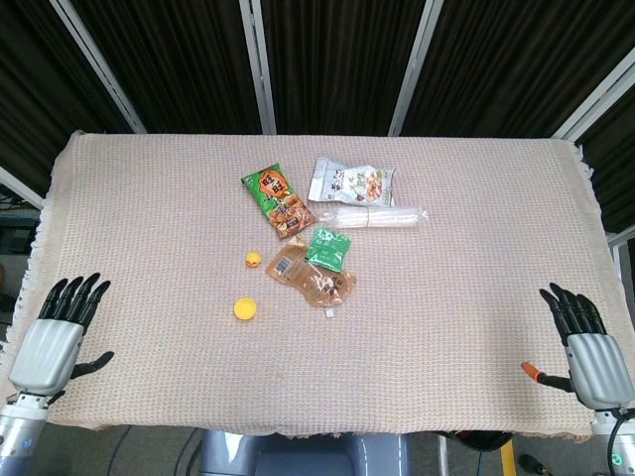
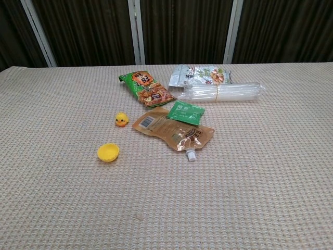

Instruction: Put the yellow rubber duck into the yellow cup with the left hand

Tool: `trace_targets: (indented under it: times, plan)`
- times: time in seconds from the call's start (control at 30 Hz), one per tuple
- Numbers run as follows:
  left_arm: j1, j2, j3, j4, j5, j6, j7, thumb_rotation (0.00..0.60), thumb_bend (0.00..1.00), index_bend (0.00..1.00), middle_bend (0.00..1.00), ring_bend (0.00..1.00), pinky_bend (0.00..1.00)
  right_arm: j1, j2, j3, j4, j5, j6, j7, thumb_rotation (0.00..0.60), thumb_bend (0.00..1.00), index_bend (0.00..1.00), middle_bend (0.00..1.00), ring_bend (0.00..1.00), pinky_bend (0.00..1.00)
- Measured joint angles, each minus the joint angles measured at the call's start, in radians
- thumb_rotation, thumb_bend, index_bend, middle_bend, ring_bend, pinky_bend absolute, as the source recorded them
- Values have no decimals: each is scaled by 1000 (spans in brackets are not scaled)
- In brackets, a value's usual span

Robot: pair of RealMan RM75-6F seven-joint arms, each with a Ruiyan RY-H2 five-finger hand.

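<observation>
The small yellow rubber duck (image 1: 254,260) (image 2: 121,119) stands on the woven tablecloth, left of the brown pouch. The low yellow cup (image 1: 244,309) (image 2: 108,152) sits a short way nearer the front edge, mouth up, with nothing in it. My left hand (image 1: 58,336) hovers at the table's front left corner, fingers spread, holding nothing, far from the duck. Over at the front right corner, my right hand (image 1: 585,345) is likewise spread and holds nothing. Neither hand shows in the chest view.
Snack packets lie in the middle: a green-orange bag (image 1: 277,201), a silver bag (image 1: 350,182), a clear sleeve of straws (image 1: 372,217), a green sachet (image 1: 328,247) and a brown spouted pouch (image 1: 312,277). The cloth's fringed edges (image 1: 40,238) mark the table's sides.
</observation>
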Motion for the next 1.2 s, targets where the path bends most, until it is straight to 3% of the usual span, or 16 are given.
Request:
trace_targets:
  times: [0.23, 0.5, 0.67, 0.9, 1.2]
  plan:
    - [-130, -48, -101, -13, -147, -148, 119, 600, 79, 174, 0, 0, 0, 7, 0, 1, -1, 11, -20, 5, 600, 10, 15, 0, 0, 0]
    - [-316, -201, -211, 75, -382, -314, 263, 600, 210, 226, 0, 0, 0, 22, 4, 6, -5, 42, -62, 21, 600, 10, 17, 0, 0, 0]
    - [-438, -327, -266, 190, -554, -391, 337, 600, 212, 233, 0, 0, 0, 19, 17, 3, -17, 44, -62, 38, 600, 10, 17, 0, 0, 0]
    - [-594, -481, -307, 370, -704, -447, 440, 600, 213, 239, 0, 0, 0, 18, 26, 2, -21, 56, -72, 54, 600, 11, 18, 0, 0, 0]
    - [-716, -603, -307, 534, -816, -495, 506, 600, 213, 321, 0, 0, 0, 18, 35, 5, -31, 73, -82, 70, 600, 11, 18, 0, 0, 0]
